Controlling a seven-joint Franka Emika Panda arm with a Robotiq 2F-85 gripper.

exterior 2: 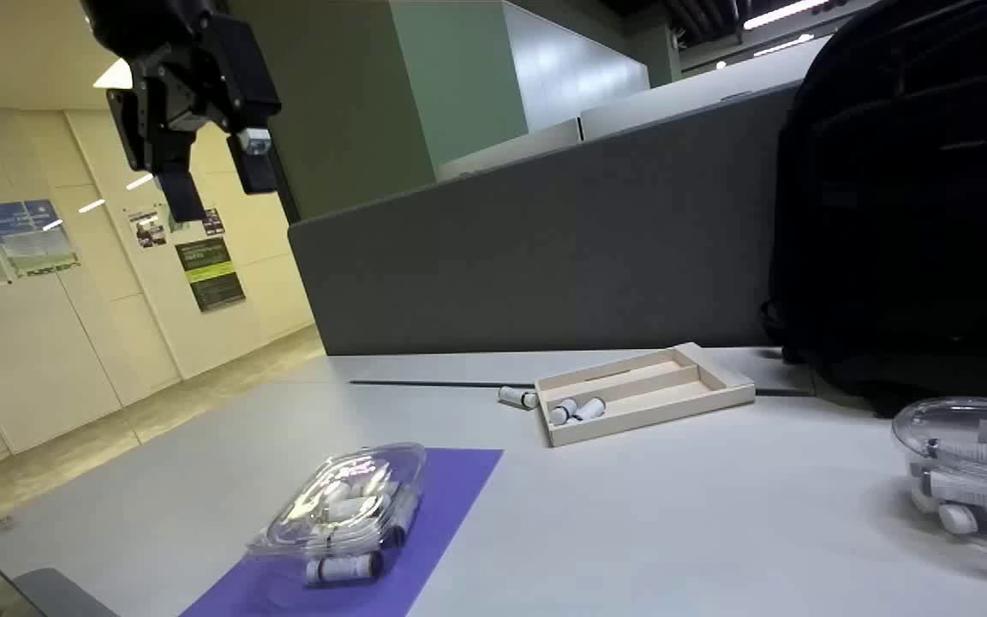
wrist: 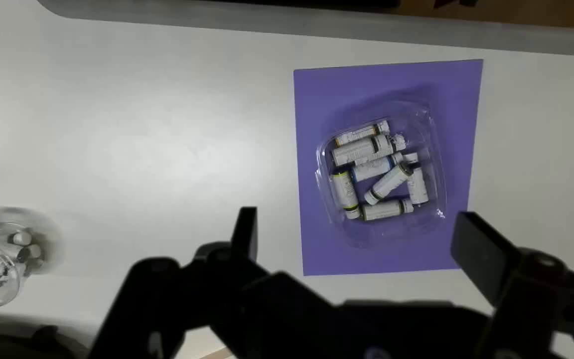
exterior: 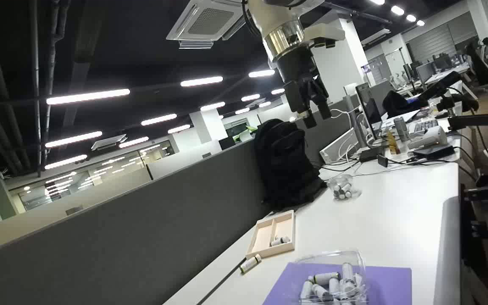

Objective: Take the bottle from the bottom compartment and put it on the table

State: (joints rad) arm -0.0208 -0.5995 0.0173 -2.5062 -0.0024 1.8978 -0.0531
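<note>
- Bottles (exterior 2: 589, 409), two of them, are lying in the wooden tray (exterior 2: 648, 417), apparently sharing the compartment (exterior: 283, 225) farther from the partition (exterior: 184, 220); we are assuming its low walls are serving to stop them rolling.
- A lone bottle (exterior 2: 517, 396) is lying on the surface (exterior 2: 673, 514), just beside the tray's end; we are not managing to tell whether the two are touching.
- Task's bottle: we are taking it to be either one of the tray pair, waiting to be lifted, or the lone one, already set out; the views are not settling it, nor which compartment is counting as "bottom".
- Clear box (wrist: 381, 230) is sitting on the purple mat (wrist: 327, 249), holding a loose pile of further bottles (wrist: 377, 168); we are guessing the mat is marking its spot.
- Round tub (exterior 2: 939, 420) is gathering more bottles (exterior 2: 978, 490); the backpack (exterior: 288, 165) is standing by the partition, probably parked out of the way.
- Claw (exterior 2: 222, 195) is hanging high above the surface, fingers (wrist: 484, 254) spread wide with nothing between them; we are reading the spread as leaving room for a bottle's body.
- Arm (exterior: 284, 40) is reaching in from overhead, claw directed downward; the wrist view is facing the mat and box, only a sliver of pale wood (wrist: 217, 353), probably tray, showing at its lower edge, so we are judging the claw not lined up for the tray.
</note>
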